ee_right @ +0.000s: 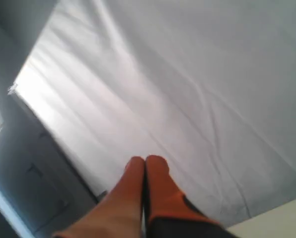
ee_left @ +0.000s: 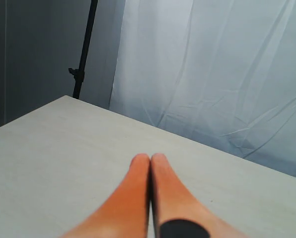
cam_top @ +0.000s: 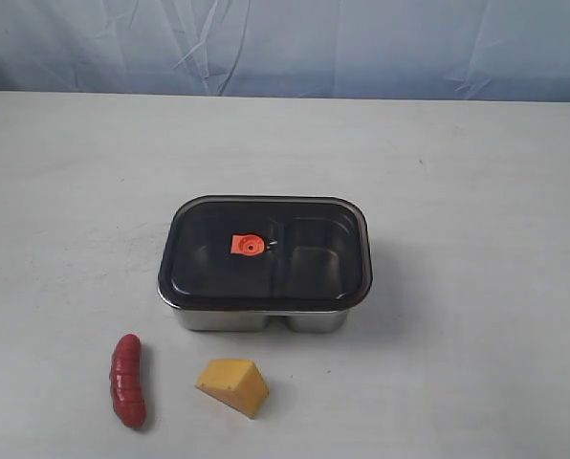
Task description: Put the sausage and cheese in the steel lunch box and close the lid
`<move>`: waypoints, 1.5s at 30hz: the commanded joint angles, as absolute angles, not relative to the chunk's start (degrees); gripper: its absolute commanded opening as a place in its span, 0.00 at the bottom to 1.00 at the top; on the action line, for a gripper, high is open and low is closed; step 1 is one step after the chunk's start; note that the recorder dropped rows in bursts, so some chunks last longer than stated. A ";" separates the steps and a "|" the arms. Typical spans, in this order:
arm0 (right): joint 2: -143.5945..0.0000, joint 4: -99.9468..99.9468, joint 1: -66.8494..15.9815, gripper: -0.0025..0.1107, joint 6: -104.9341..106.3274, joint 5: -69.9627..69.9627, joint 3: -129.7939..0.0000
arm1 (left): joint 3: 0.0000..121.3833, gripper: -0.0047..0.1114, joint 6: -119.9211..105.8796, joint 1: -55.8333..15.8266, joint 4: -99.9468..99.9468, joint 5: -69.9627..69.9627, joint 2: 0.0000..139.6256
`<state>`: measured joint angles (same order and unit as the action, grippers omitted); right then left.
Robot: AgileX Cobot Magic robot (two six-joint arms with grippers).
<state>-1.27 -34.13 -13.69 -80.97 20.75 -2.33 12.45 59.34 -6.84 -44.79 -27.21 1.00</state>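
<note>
In the exterior view the steel lunch box (cam_top: 208, 316) stands mid-table with the dark translucent lid (cam_top: 309, 253) lying on top of it, orange valve (cam_top: 247, 246) at its centre. The dark red sausage (cam_top: 127, 380) lies on the table in front of the box's left corner. To its right sits the yellow cheese (cam_top: 233, 384) wedge. Neither arm shows in that view. My left gripper (ee_left: 150, 157) is shut with nothing in it, over bare tabletop. My right gripper (ee_right: 145, 161) is shut too, empty, pointing at the backdrop cloth.
A pale blue-white cloth (cam_top: 285, 43) hangs behind the table's far edge. A black stand pole (ee_left: 84, 49) rises beyond the table corner in the left wrist view. Bare tabletop (cam_top: 476, 191) lies behind the box and to either side of it.
</note>
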 commanded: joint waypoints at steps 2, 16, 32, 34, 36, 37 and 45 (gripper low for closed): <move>-19.92 -95.93 -15.42 0.01 -121.25 17.56 -15.61 | 12.16 0.04 59.38 -7.23 -45.28 -27.00 0.71; -84.58 -99.95 -15.42 0.42 -121.25 39.55 -34.65 | 12.16 0.04 59.38 -7.23 -45.45 -27.00 0.71; -103.79 -94.10 -15.42 0.57 -112.81 47.09 -41.95 | 12.16 0.04 59.38 -7.23 -45.45 -27.00 0.71; -103.79 -94.71 -15.42 0.51 -112.43 47.15 -41.95 | 12.16 0.04 59.38 -7.23 -45.45 -27.00 0.71; -103.79 -94.71 -15.42 0.35 -112.43 47.15 -41.95 | 12.16 0.04 59.38 -7.23 -45.45 -27.00 0.71; -103.79 -94.71 -15.42 0.28 -112.43 47.27 -41.95 | 12.16 0.04 59.38 -7.23 -45.45 -27.00 0.71; -103.45 -96.08 -15.42 0.01 -109.80 51.95 -41.95 | 12.16 0.04 59.38 -7.23 -45.45 -27.00 0.71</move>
